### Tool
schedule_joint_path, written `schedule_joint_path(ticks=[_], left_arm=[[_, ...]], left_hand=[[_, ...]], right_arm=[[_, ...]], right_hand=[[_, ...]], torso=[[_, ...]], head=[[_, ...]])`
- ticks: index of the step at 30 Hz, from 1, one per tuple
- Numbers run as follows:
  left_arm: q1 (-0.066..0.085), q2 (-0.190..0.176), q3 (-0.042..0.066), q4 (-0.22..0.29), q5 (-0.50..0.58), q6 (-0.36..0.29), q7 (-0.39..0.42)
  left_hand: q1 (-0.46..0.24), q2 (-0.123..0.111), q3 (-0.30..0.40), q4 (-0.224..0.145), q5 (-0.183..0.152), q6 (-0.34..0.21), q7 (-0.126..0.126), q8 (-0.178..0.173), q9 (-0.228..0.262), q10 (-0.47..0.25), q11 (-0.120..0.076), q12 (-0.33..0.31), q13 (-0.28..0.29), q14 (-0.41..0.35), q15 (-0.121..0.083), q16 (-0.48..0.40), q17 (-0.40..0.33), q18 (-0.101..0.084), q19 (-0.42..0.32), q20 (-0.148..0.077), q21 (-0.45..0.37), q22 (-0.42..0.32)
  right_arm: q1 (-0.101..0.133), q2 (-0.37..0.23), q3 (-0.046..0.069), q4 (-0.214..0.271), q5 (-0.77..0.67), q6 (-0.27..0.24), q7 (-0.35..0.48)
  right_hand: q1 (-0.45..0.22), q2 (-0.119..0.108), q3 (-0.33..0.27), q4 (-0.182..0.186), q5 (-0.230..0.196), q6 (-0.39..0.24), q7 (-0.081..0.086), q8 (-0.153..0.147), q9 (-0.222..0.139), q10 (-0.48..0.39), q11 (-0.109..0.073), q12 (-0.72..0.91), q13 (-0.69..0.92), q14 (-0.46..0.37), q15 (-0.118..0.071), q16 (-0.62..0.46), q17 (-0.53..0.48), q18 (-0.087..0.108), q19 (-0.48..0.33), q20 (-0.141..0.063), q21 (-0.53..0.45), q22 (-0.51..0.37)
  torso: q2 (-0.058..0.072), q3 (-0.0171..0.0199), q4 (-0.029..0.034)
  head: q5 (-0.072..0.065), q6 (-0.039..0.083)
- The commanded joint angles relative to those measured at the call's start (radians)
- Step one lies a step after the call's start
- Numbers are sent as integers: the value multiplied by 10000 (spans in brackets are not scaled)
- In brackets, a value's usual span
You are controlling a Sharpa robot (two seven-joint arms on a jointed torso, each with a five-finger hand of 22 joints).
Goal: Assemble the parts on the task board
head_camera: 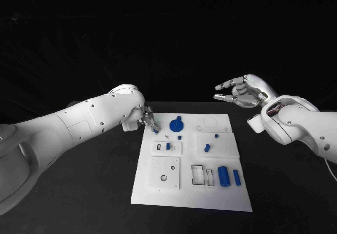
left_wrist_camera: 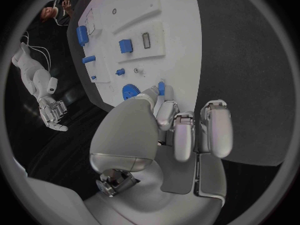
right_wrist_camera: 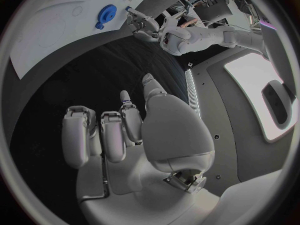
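Observation:
The white task board (head_camera: 158,195) (left_wrist_camera: 181,40) (right_wrist_camera: 44,45) lies in the middle of the black table. My left hand (head_camera: 146,120) (left_wrist_camera: 181,130) hovers over the board's far left corner and pinches a small blue peg (head_camera: 155,130) (left_wrist_camera: 161,88) at its fingertips. Just beside it a blue gear (head_camera: 176,125) (left_wrist_camera: 129,91) (right_wrist_camera: 109,11) sits on the board. My right hand (head_camera: 238,91) (right_wrist_camera: 125,130) hangs above the table beyond the board's far right corner, fingers apart and holding nothing.
On the board's near right lie a large blue cylinder (head_camera: 223,175) and a slimmer blue piece (head_camera: 236,177). Small blue parts (head_camera: 207,147) (head_camera: 168,146) stand in the middle plates. Bare black table surrounds the board.

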Motion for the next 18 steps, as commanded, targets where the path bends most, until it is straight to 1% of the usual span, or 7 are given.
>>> schedule_joint_path(ticks=[1,4,7,10,13,15,18], left_arm=[[-5,-15,0,47,133,-341,301],[-7,-86,-1,139,222,-531,396],[-7,-234,-3,360,345,-761,443],[-8,-458,-6,725,480,-1045,456],[-7,-771,-11,1262,544,-1365,461],[-6,-1063,-14,1770,578,-1611,448],[-17,-1512,-19,2563,604,-2024,434]], left_hand=[[-449,-444,1907,-1024,39,-1,15,197,318,75,66,-6,35,1035,82,31,2633,94,220,31,-8,574],[-761,-651,2562,-1196,23,-30,4,323,450,102,67,6,45,1035,101,31,2633,98,223,19,-13,586],[-888,-741,2809,-1293,15,-40,3,385,515,118,66,15,54,1035,82,31,2633,94,226,30,-13,595],[-1009,-814,3033,-1383,14,-46,-5,446,581,140,59,31,71,1035,78,31,2633,93,230,27,-13,604],[-1104,-886,3210,-1467,21,-45,-13,497,636,162,50,45,85,1035,72,31,2633,88,241,22,2,630],[-1164,-932,3309,-1514,30,-36,-21,529,669,186,44,65,106,1035,68,31,2633,83,252,18,16,654],[-1214,-973,3390,-1552,33,-26,-28,554,695,209,38,88,134,1035,65,31,2633,79,260,14,27,670]], right_arm=[[-7,8,1,-6,-23,139,39],[-7,10,1,-14,-21,155,33],[-8,18,1,-22,-18,173,29],[-8,19,0,-27,-40,191,23],[-9,13,-2,-27,-49,208,19],[-9,8,-4,-29,-51,220,17],[-12,1,-13,-39,-46,239,12]], right_hand=[[-91,47,-53,7,32,-47,-9,4,3,-47,-27,-39,762,765,14,-65,1313,87,-61,3,-28,-8],[-91,47,-53,7,32,-47,-9,4,3,-47,-27,-39,762,765,14,-65,1313,87,-61,3,-28,-8],[-93,52,-57,7,35,-46,-9,5,3,-45,-28,-36,763,765,14,-65,1313,87,-61,3,-28,-7],[-94,54,-58,8,36,-46,-9,5,4,-45,-28,-35,764,765,14,-65,1313,87,-61,3,-28,-7],[-94,54,-58,8,36,-46,-9,5,4,-45,-28,-35,764,765,14,-65,1313,87,-61,3,-28,-7],[-94,54,-58,8,36,-46,-9,5,4,-45,-28,-35,764,765,14,-65,1313,87,-61,3,-28,-7],[-99,56,-64,9,38,-46,-9,6,4,-44,-28,-34,763,766,13,-65,1315,86,-59,3,-27,-4]], torso=[[-9,4,-3],[-15,9,-1],[-22,10,3],[-25,12,13],[-23,17,19],[-35,30,24],[-40,37,35]], head=[[20,-9],[27,-13],[35,2],[43,22],[51,27],[58,22],[62,-3]])
